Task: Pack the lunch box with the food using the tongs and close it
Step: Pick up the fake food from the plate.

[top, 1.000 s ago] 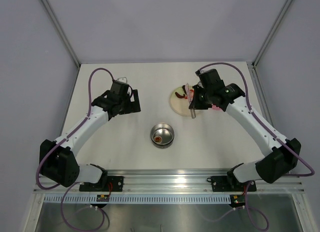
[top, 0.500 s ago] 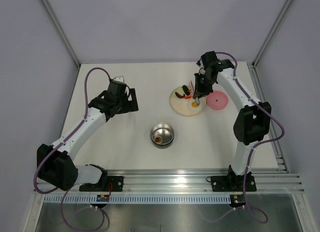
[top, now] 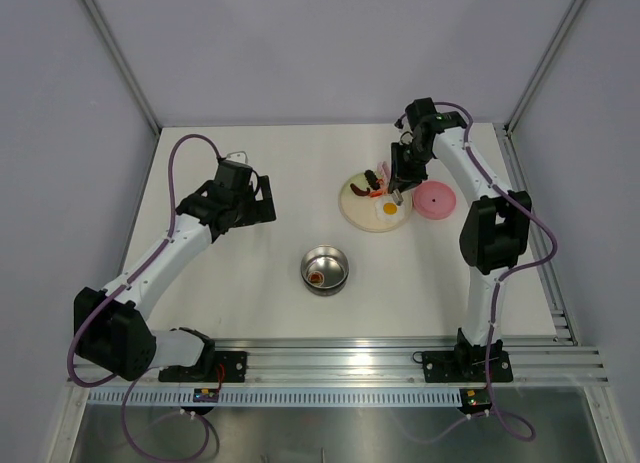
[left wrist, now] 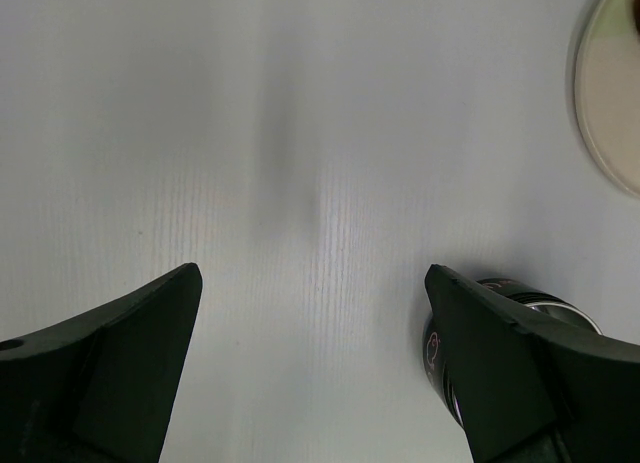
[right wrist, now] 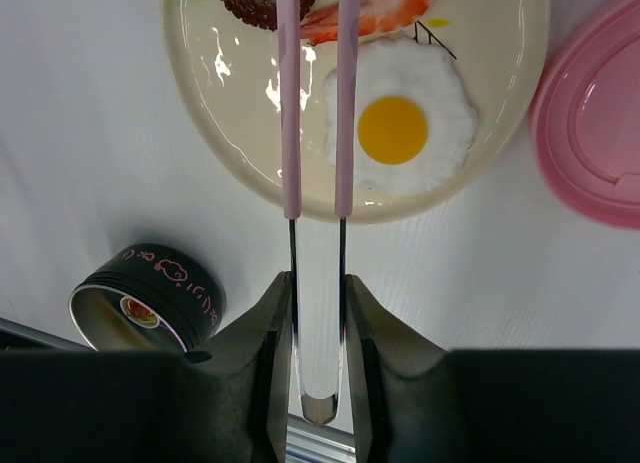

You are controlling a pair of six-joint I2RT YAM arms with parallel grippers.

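Note:
The lunch box (top: 325, 270) is a small steel bowl in mid-table, with a small brown-red piece (top: 316, 278) inside; it also shows as the lunch box (right wrist: 150, 303) in the right wrist view. My right gripper (top: 400, 188) (right wrist: 317, 278) is shut on the tongs (right wrist: 289, 133), whose pink arms stand slightly apart. They reach over the cream plate (top: 360, 213) towards a dark red piece (right wrist: 245, 1) and an orange-red piece (right wrist: 385, 13); their tips are out of view. A fried egg (right wrist: 395, 128) lies beside them. My left gripper (top: 262, 201) (left wrist: 312, 283) is open, holding nothing.
The pink lid (top: 435, 199) (right wrist: 595, 133) lies flat just right of the plate, touching or nearly touching its rim. In the left wrist view the lunch box (left wrist: 505, 286) peeks from behind my right finger. Grey walls and frame posts enclose the table.
My right arm has folded back, taking the gripper and tongs to the plate's far right side and uncovering the pink lid. The left arm has hardly moved.

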